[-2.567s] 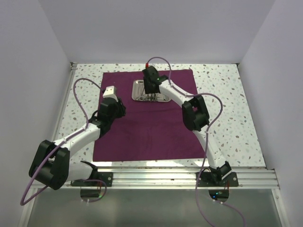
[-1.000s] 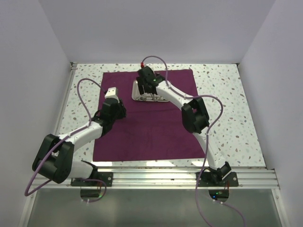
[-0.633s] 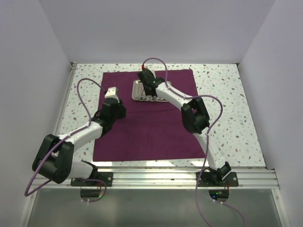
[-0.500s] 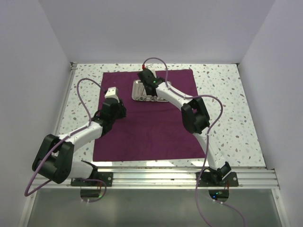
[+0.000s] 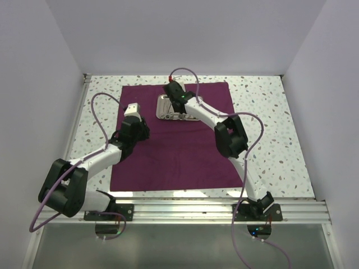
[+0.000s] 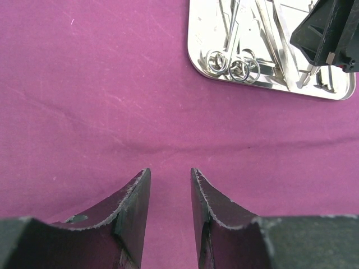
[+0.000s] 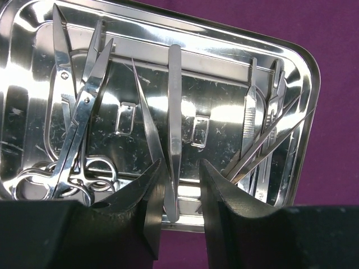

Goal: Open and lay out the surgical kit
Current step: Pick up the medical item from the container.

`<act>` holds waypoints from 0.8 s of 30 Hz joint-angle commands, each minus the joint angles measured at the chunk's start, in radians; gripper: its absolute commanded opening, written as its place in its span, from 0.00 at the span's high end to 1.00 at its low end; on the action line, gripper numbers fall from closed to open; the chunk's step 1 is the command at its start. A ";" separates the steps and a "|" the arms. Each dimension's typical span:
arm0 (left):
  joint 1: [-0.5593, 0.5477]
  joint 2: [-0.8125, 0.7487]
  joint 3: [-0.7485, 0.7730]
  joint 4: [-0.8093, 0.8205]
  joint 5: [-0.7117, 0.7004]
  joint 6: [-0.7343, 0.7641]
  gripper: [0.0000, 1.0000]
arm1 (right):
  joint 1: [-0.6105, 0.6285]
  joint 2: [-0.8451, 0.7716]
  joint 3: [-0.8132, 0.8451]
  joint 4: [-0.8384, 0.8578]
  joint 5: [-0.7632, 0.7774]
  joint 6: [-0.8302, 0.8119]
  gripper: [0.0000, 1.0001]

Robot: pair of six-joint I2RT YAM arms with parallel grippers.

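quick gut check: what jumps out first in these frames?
The big magenta cloth, spread flat over the speckled table, dominates the top view. Near its far edge sits a shiny steel tray packed with silver instruments, with the right gripper low over it, open fingers straddling one pair of tweezers. The left gripper hovers open over bare cloth, holding nothing.
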 commanded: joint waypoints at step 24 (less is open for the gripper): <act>0.000 0.051 0.033 0.059 -0.004 0.005 0.62 | -0.026 0.085 0.044 0.022 -0.037 0.027 1.00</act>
